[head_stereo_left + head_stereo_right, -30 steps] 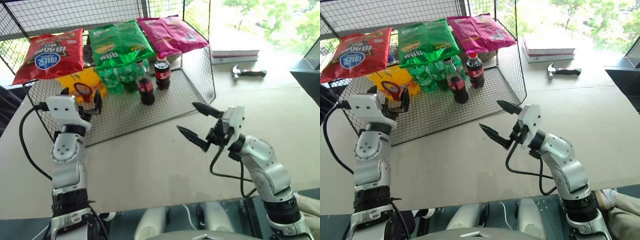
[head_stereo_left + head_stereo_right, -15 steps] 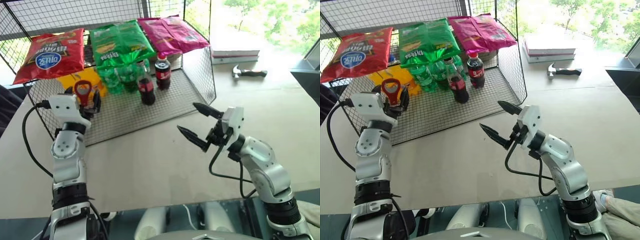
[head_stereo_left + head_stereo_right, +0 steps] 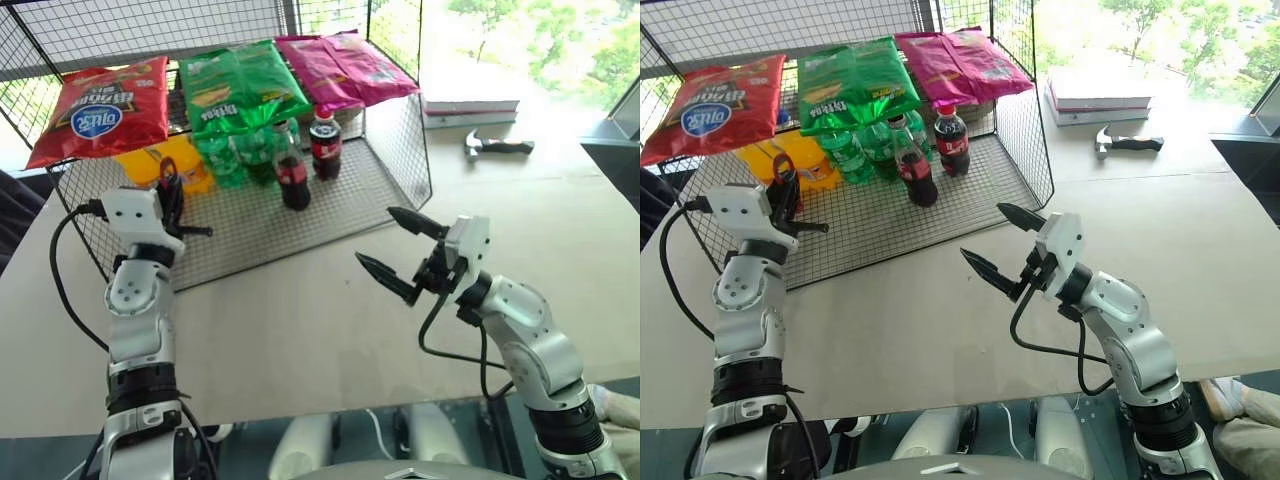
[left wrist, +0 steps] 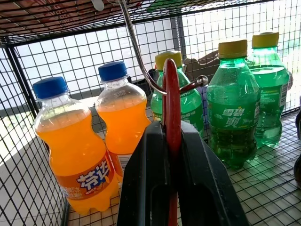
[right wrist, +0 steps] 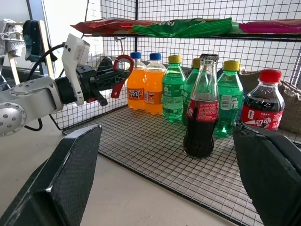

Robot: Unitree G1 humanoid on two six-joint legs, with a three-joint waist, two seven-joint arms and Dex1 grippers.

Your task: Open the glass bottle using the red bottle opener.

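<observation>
At the far left, the left gripper (image 3: 790,205) is clamping its two black fingers on the red bottle opener (image 5: 120,73), pinching the handle so the ring-shaped head is standing up past the fingertips. In the left wrist view the opener is showing edge-on between the fingers, and its ring is sitting over a metal hook (image 4: 141,52) that is hanging down from the wire rack (image 3: 395,150). The opener is therefore gripped but probably not yet freed from the hook.

Just behind it, orange soda bottles (image 4: 75,141) are standing on the rack floor, with green soda bottles (image 4: 233,117) at about three o'clock from them. Further right, the glass bottle (image 5: 201,110) is standing upright on the mesh with its crimped cap on, and the cola bottle with the red screw cap (image 5: 261,110) is sitting at its one to two o'clock, close beside it. The bottle is not yet held by anything.

At the right, the right gripper (image 3: 395,250) is hovering over the table (image 3: 300,330) outside the rack with its jaws spread wide and empty, at roughly five o'clock from the glass bottle.

The risks, as I judge them: pulling straight back could snag the ring on the hook and twist the opener out of the pinch. The thin handle could also pivot between the fingers. The right arm reaching in could knock the neighbouring cola bottle or topple the glass one.
</observation>
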